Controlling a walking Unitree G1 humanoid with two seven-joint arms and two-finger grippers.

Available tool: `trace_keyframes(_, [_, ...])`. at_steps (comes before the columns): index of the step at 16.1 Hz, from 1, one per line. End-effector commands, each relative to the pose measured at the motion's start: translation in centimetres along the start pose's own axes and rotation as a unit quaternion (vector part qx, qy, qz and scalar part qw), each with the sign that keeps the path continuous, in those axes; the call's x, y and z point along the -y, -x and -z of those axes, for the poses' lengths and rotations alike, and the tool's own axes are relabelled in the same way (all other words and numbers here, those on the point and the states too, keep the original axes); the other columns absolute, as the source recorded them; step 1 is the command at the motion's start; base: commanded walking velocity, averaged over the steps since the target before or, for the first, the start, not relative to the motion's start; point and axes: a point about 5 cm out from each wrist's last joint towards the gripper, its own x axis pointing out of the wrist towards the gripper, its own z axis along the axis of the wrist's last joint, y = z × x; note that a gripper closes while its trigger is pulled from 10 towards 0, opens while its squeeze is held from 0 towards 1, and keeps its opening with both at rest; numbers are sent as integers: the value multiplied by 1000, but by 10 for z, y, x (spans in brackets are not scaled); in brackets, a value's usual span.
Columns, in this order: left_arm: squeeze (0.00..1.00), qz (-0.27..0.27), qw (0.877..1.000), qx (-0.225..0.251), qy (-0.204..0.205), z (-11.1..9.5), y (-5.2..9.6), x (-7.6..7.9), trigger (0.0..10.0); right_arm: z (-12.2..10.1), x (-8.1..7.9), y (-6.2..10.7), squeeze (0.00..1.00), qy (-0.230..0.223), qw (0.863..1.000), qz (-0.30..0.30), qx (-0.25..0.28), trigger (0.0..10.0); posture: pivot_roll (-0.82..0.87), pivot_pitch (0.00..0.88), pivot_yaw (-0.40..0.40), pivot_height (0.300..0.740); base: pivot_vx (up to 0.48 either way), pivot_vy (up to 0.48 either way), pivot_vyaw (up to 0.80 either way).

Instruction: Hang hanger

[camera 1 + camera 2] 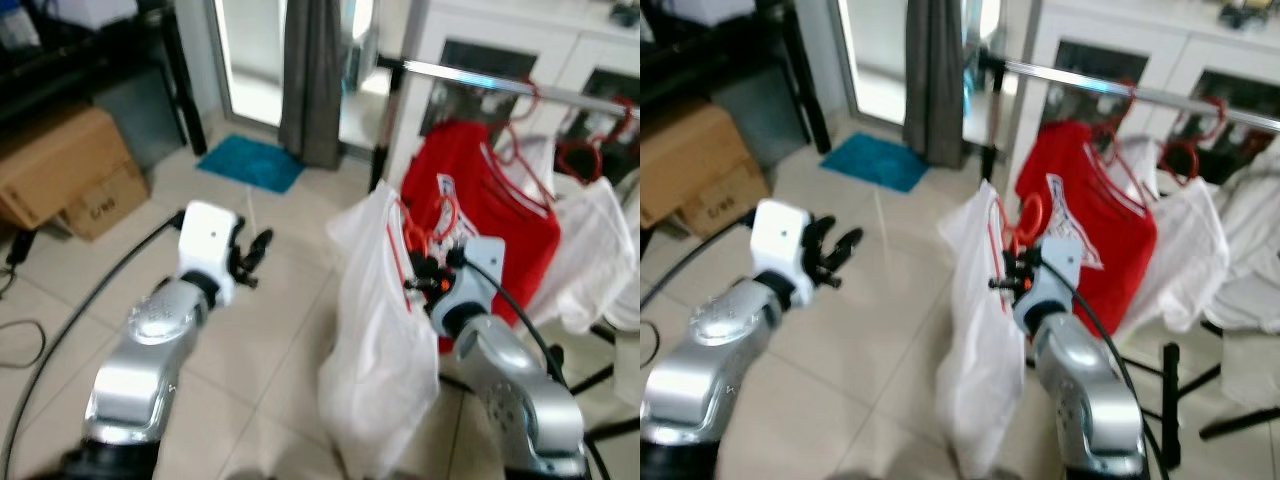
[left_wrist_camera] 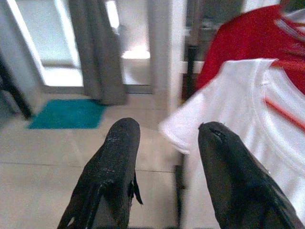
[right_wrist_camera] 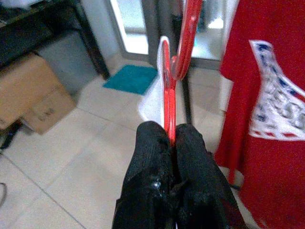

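Note:
A red hanger carrying a white shirt is pinched in my right gripper, which is shut on it below the hook. The shirt hangs in front of me, left of and below the silver rail of the clothes rack. A red shirt and another white shirt hang from that rail on red hangers. My left gripper is open and holds nothing, raised over the floor to the left of the held shirt.
Cardboard boxes sit by a dark shelf at the far left. A teal mat lies before a grey curtain and a glass door. A white cabinet stands behind the rack, whose black legs spread over the tiled floor.

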Motion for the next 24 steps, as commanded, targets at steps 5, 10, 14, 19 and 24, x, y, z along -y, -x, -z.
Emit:
trace_keyframes(5, [0,0,1000,3,-11,-3,2,-4,10000,-8,-3,-1,0,4,1000,-7,19,10000,22,47,-22,740,325,0,-560])
trace_keyframes(10, [0,3,1000,3,-15,-2,1,-3,10000,-10,-2,-1,0,16,1000,-9,25,10000,22,35,-28,740,326,0,-480])
trace_keyframes(14, [0,5,1000,4,-18,-2,2,-3,10000,-12,-7,-2,0,11,999,-29,32,10000,33,22,-31,740,325,0,0])
trace_keyframes(19, [0,6,1000,7,-22,-3,1,-3,10000,-14,-16,-5,0,34,997,-55,34,10000,35,10,-37,740,322,0,298])
trace_keyframes(24, [0,9,1000,8,-23,-3,1,-3,10000,-20,-12,-8,0,13,998,-36,55,10000,37,8,-39,740,322,0,304])
